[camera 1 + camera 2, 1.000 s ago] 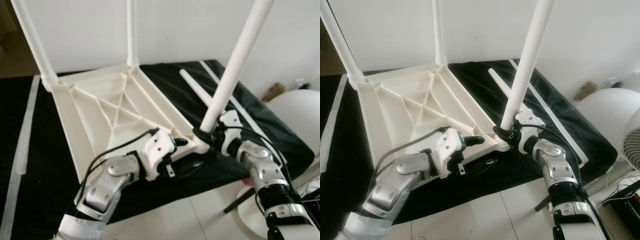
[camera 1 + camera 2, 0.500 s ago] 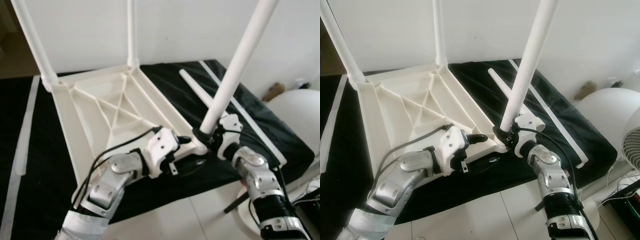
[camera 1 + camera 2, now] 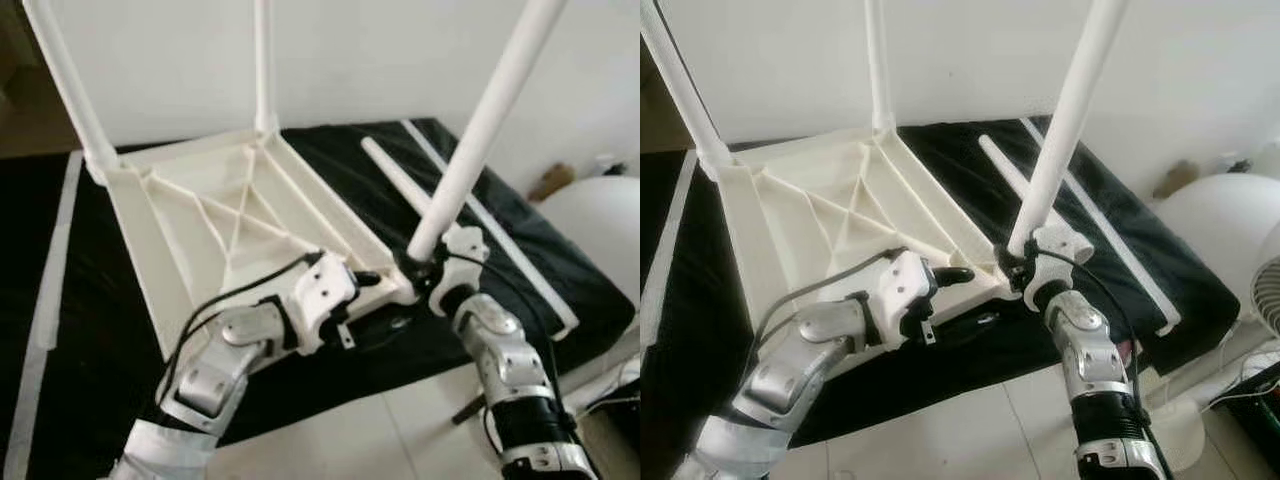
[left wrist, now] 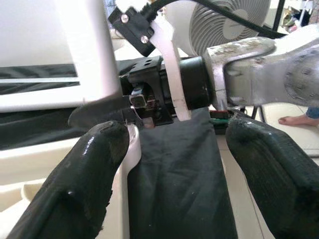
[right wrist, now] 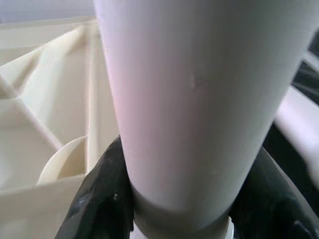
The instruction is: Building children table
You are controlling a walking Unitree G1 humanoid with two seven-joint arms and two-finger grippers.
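The white table top lies upside down on a black mat, ribs up. Two legs stand in its far corners: one at the left, one at the back. My right gripper is shut on the foot of a third white leg, which leans up and to the right from the near right corner. In the right wrist view the leg sits between the black fingers. My left gripper is open at the same corner, one finger against the white rim. A loose leg lies on the mat.
A long white strip lies along the mat's right side, another along its left. A round white object and a fan stand at the right. Pale tiled floor is in front. A person's foot rests beyond the mat.
My right forearm has swung in closer under the held leg, which now leans slightly more to the right. The left gripper has crept a little toward the corner.
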